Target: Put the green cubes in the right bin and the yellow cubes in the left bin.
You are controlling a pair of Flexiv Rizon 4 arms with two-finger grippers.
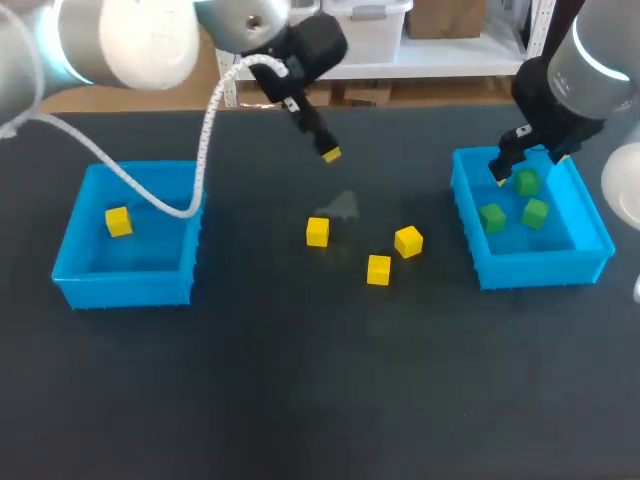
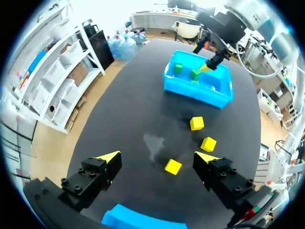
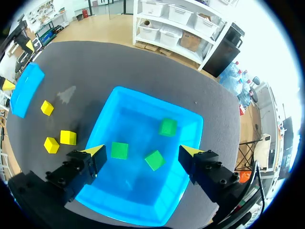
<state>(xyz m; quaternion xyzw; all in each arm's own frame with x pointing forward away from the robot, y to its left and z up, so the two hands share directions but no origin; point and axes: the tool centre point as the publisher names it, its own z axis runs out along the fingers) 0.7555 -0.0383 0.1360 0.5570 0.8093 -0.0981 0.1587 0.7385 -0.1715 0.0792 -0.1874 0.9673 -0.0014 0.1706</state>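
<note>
— What's the left gripper (image 2: 158, 157) up to?
— Its fingers are spread wide, holding nothing and touching nothing. It hangs over the dark table (image 1: 300, 400). Three yellow cubes (image 1: 378, 269) lie loose mid-table, and the nearest is under it.
— And the right gripper (image 3: 141, 150)?
— Much the same, wide apart and empty, above the right bin (image 1: 540, 268). Three green cubes (image 3: 119, 150) sit on that bin's floor, none against a finger.
— The left bin (image 1: 125, 285)?
— It has a single yellow cube (image 1: 118, 221) inside.
— Anything you can't make out?
— From overhead only one yellow tip of the left gripper shows; the arm covers the other. The right gripper's tips are mostly lost against the bin's far wall. From the left wrist only a corner of the left bin peeks in, beneath the fingers.
</note>
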